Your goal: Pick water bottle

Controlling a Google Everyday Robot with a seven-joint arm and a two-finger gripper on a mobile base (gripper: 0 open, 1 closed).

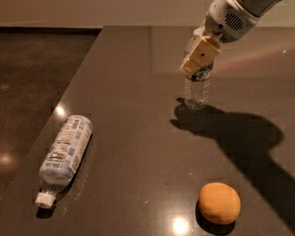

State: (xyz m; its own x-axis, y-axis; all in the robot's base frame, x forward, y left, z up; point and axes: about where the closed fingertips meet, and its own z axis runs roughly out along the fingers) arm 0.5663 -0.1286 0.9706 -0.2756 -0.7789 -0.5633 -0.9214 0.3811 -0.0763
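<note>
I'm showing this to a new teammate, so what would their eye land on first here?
The gripper at upper right stands out first, set against the top of the upright water bottle and casting a long shadow over the dark table. Then the orange fruit near the front edge, and the larger bottle lying on its side at left.

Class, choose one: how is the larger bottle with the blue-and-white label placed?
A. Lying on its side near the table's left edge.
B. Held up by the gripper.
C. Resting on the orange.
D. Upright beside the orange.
A: the larger bottle lies on its side by the table's left edge, far from the orange; the gripper is at the back right, at the top of the upright water bottle.
</note>
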